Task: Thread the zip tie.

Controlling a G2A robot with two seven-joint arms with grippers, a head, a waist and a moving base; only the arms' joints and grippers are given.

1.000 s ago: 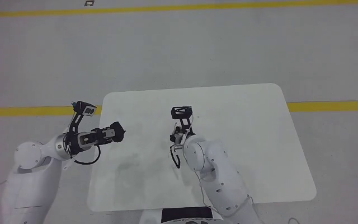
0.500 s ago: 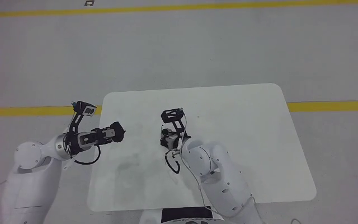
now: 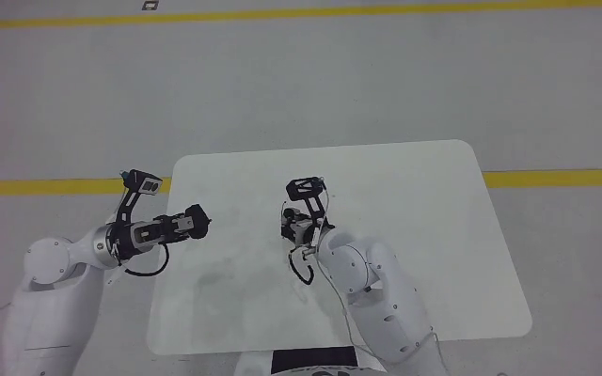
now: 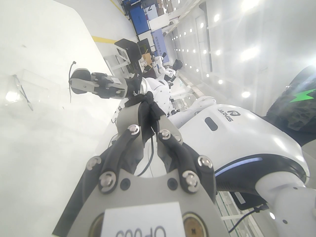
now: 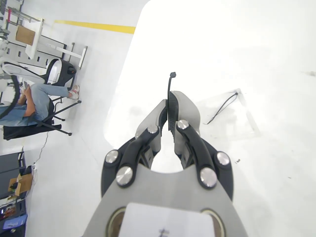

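- Pale grey flooring with yellow lines surrounds a white table (image 3: pixel 414 188); the 2 arms hang above it, well apart.
- Right gripper (image 5: pixel 167 109): fingers pressed together on the black zip tie (image 5: pixel 169 85), clamping the strap. The head end pokes out past the fingertips and the tail hangs free on the other side.
- Left gripper (image 4: pixel 148 114): fingers drawn together, with black fabric bunched at their tips. It appears to grip nothing of the task.
- 1 spare tie (image 5: pixel 222 107) lies in a clear tray (image 5: pixel 249 120) on the table, near the right gripper.
- Step in hand, as I judge it: the tie is lifted and presented, with no loop formed yet.
- Next move likely calls for the left gripper to open, take the free tail, bend it round and line its tip up with the slot in the head. The strap looks springy, so this needs fine alignment.
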